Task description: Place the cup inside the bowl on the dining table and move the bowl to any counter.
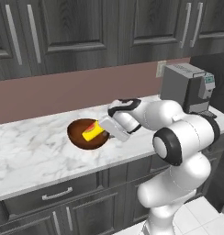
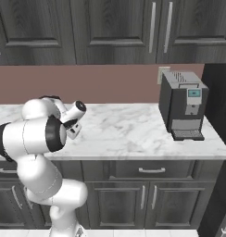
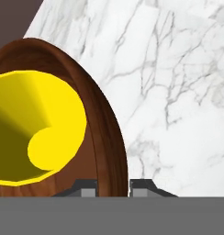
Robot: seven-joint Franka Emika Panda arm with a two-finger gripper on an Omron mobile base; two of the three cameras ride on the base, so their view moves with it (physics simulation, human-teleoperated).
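Marble counter [image 1: 36, 151], bowl [image 1: 79, 137] holding tipped cup [image 1: 93, 132], fingers [image 3: 88, 188] pinching rim

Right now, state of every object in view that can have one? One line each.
cup: lying on its side inside the bowl
bowl: over the counter, its rim between the finger tips; contact with the top unclear
gripper: shut on the bowl rim
coffee machine: upright at the counter's right end, nothing under its spout
counter drawers and cabinet doors: closed
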